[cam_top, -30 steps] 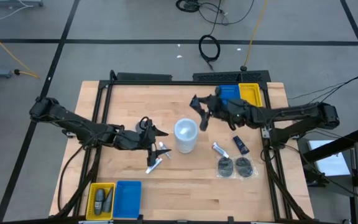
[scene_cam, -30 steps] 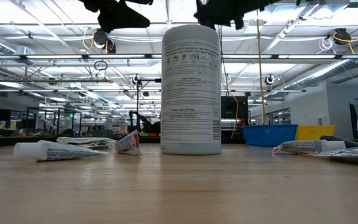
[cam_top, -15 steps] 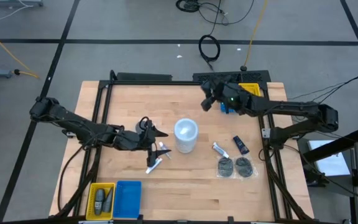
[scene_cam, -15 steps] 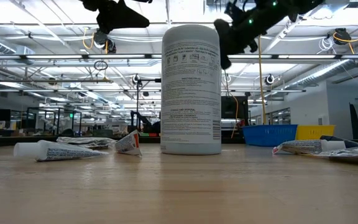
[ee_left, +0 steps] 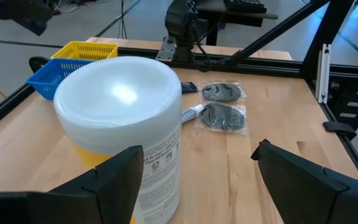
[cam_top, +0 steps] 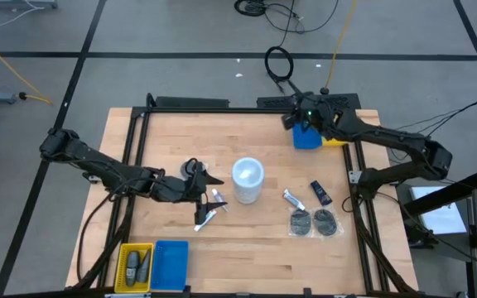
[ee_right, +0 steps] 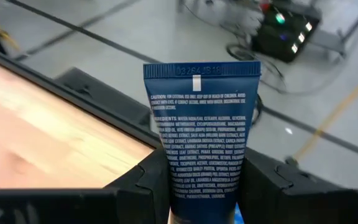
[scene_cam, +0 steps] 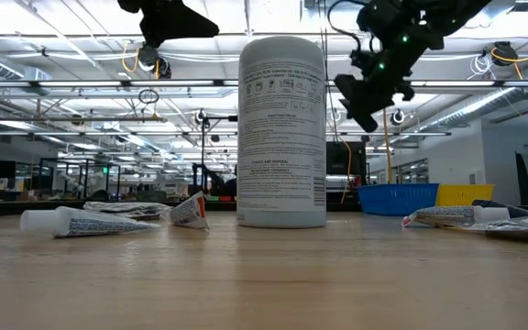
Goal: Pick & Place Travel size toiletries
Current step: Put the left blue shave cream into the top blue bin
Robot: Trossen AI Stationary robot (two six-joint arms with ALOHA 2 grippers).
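Note:
My right gripper (cam_top: 291,122) hangs above the far right of the table, by the blue tray (cam_top: 306,138), shut on a dark blue tube (ee_right: 201,137). My left gripper (cam_top: 212,180) stands open above the table just left of the white cylinder (cam_top: 248,178), touching nothing. Two white tubes (cam_top: 214,199) (cam_top: 204,218) lie flat on the table under it. Right of the cylinder lie a silvery tube (cam_top: 292,199), a small dark bottle (cam_top: 320,193) and two dark discs (cam_top: 301,221) (cam_top: 326,222). My right gripper pinches the dark blue tube's printed body (ee_right: 199,186) between its two fingers (ee_right: 143,183), one on each side edge. The tube runs along the fingers, its flat crimped end (ee_right: 201,70) sticking out ahead of them. It is lifted clear of the table.
A yellow tray (cam_top: 335,124) sits beside the blue one at the far right edge. At the near left corner stand a yellow tray (cam_top: 135,266) holding dark items and a blue tray (cam_top: 171,265). The tall cylinder (scene_cam: 281,133) stands mid-table between the arms.
My right gripper has swung from beside the cylinder toward the table's far right corner, sinking a little and turning as it went. It carries the dark blue tube and now hangs over the blue tray. Its hold has stayed shut.

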